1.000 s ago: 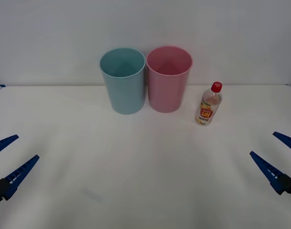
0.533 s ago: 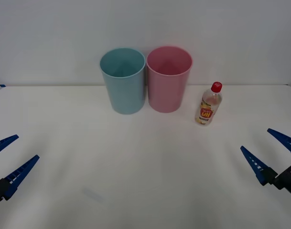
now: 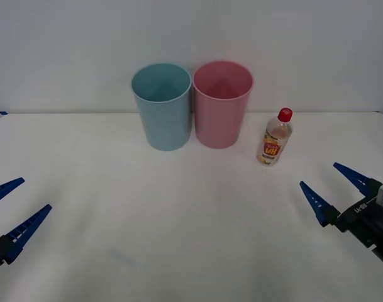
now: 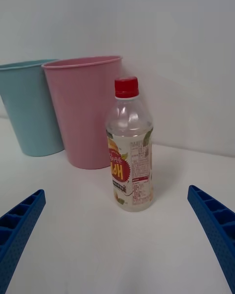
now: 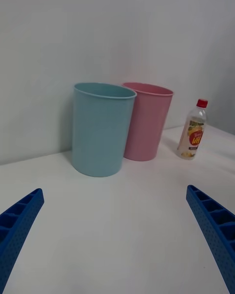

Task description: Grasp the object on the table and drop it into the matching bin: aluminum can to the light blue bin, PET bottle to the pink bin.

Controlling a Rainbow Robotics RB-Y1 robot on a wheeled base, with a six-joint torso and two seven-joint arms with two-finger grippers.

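From the front, the bottle [image 3: 277, 137] is standing upright on the white tabletop [image 3: 178, 207], just to the right of the pink bin [image 3: 222, 104], which is sitting right beside the light blue bin [image 3: 162, 106] at the back. The right gripper [image 3: 334, 185] is hovering low over the tabletop at the right edge, nearer than the bottle and a little to its right, well apart from it, with its jaws spreading wide and holding nothing. It has been creeping inward and forward toward the bottle over the last second. The left gripper [image 3: 12, 203] is waiting at the lower left corner, jaws likewise wide open and empty, where it was a second ago.

From the right wrist, the bottle [image 4: 129, 152] is standing straight ahead in line with the gap between the two blue fingers [image 4: 19, 225], but still beyond their tips, with the pink bin [image 4: 87, 110] just behind it.

From the left wrist, both bins are showing ahead, the light blue bin [image 5: 102, 127] nearer, and the bottle [image 5: 192, 136] is standing to the right of the pink bin [image 5: 147, 120].
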